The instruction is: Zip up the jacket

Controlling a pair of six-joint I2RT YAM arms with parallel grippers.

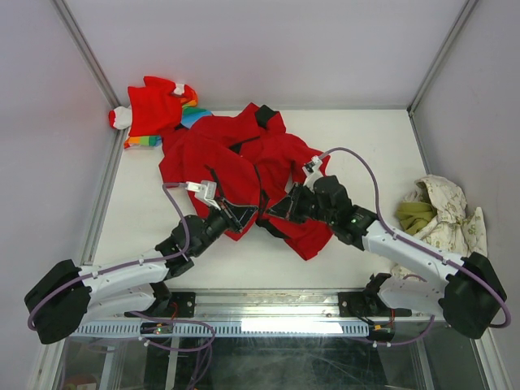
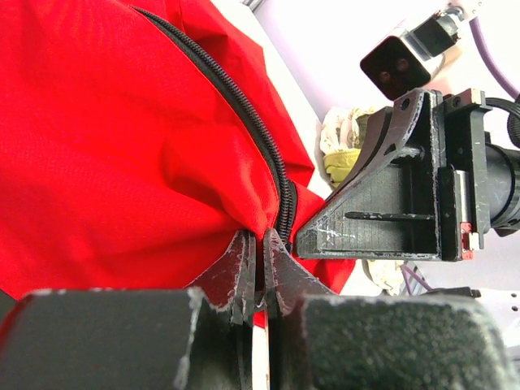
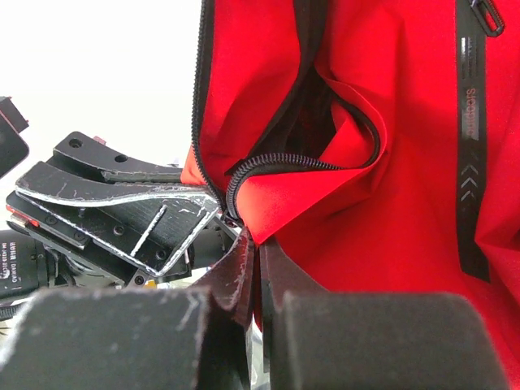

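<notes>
The bright red jacket (image 1: 236, 166) lies crumpled at the table's middle, front open, black lining showing. My left gripper (image 1: 246, 216) is shut on the jacket's bottom hem beside the dark zipper teeth (image 2: 252, 122), as the left wrist view (image 2: 262, 244) shows. My right gripper (image 1: 275, 213) faces it a few centimetres away and is shut on the other front edge near the zipper's lower end (image 3: 276, 161), as the right wrist view (image 3: 257, 248) shows. The two grippers nearly touch. The slider is not clearly visible.
A smaller red garment with rainbow stripes and white cuffs (image 1: 154, 110) lies at the back left corner. A cream and olive-green cloth (image 1: 435, 211) sits at the right edge. White walls enclose the table on three sides.
</notes>
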